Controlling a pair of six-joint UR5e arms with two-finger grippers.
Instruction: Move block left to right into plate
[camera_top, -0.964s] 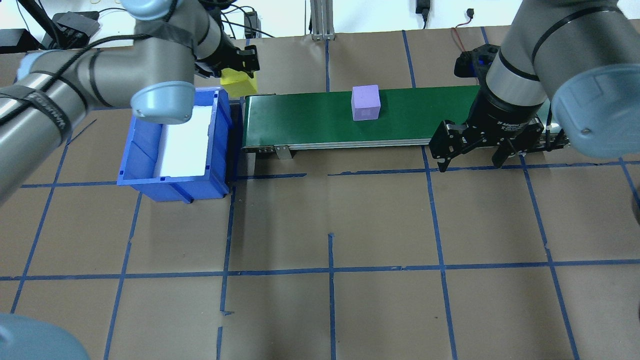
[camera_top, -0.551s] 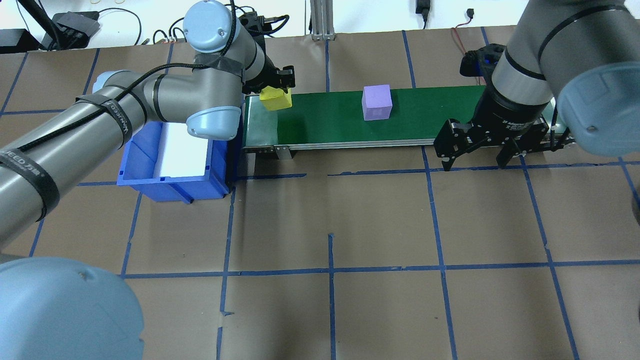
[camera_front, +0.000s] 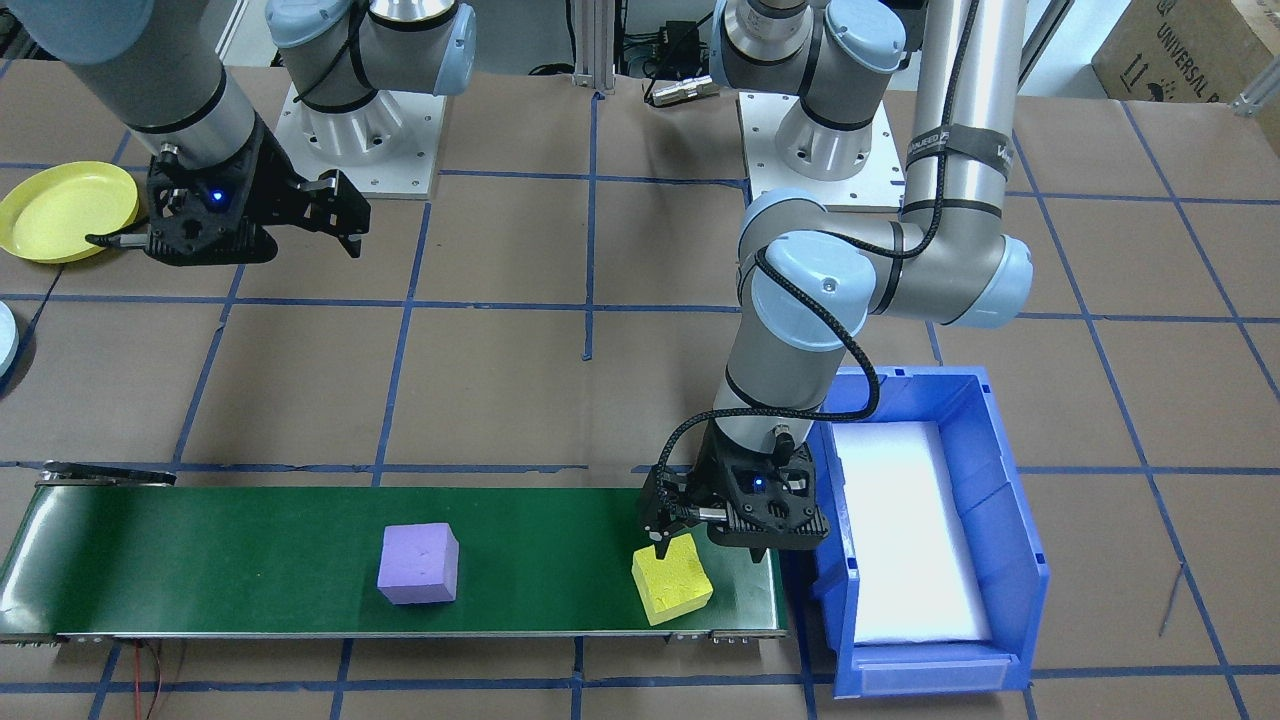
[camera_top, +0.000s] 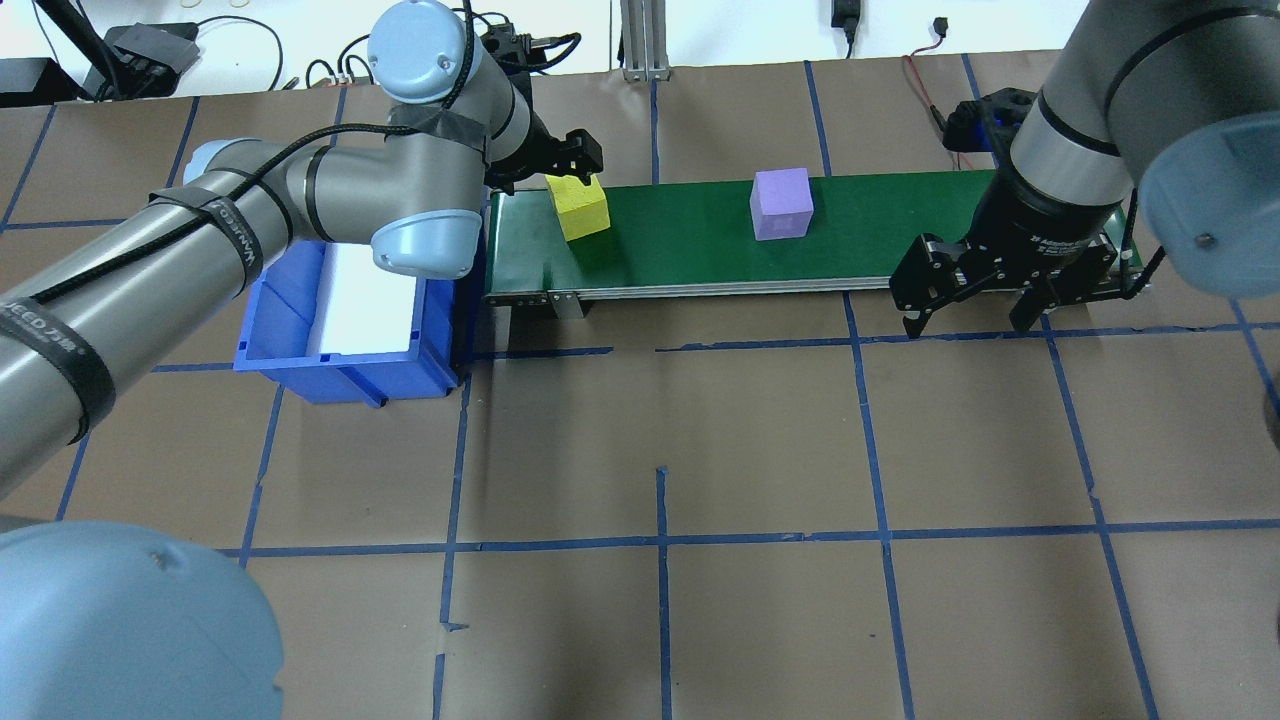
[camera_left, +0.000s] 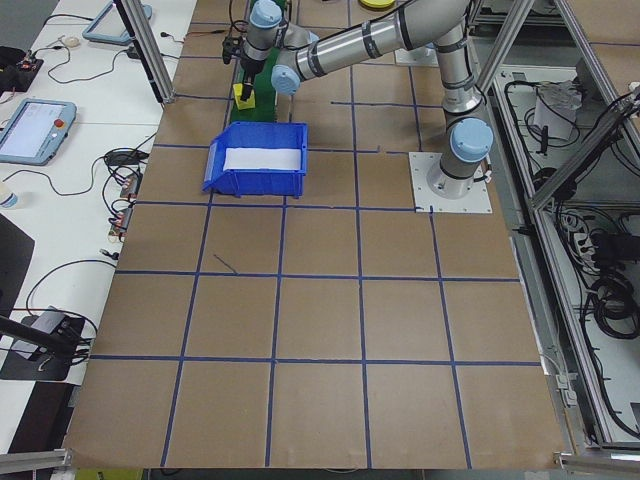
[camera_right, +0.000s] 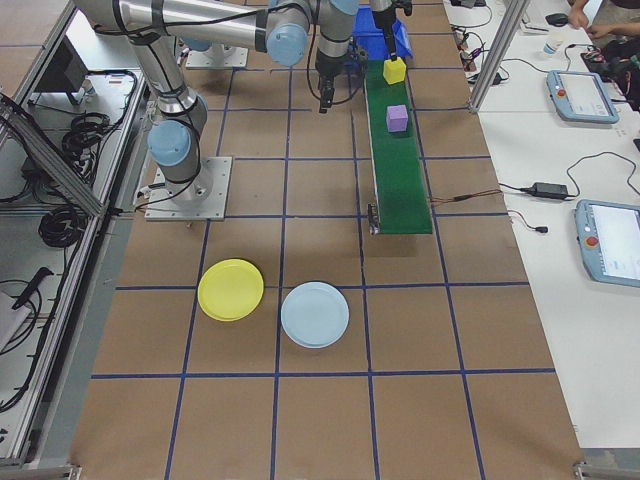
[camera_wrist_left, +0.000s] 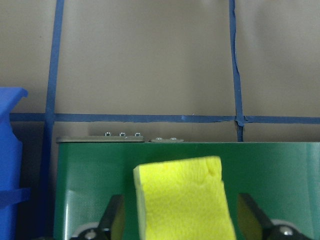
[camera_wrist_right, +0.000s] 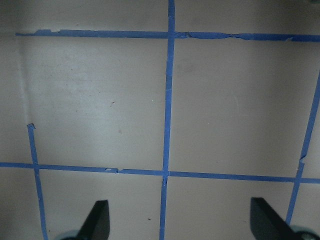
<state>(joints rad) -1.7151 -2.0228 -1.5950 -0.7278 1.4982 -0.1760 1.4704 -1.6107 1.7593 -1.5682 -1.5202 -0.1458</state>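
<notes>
Your left gripper (camera_top: 578, 158) is spread, fingers either side of the yellow block (camera_top: 580, 207) but clear of it; the block sits on the belt (camera_top: 700, 250) at the bin (camera_top: 300, 360) end. Right gripper (camera_top: 985, 300) hangs wide apart, holding nothing, beside the belt's far end, probably staged for pickup toward the plate (camera_front: 60, 210).

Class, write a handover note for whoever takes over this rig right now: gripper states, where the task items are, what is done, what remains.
Left gripper: open, fingers either side of the tilted yellow block at the belt end nearest the blue bin.
Right gripper: open, empty, beside the belt's other end.
Purple block: mid-belt.
Done: both blocks are on the belt.
Left: the right arm picks them up and puts them in a plate; the yellow plate and light blue plate are empty.
</notes>
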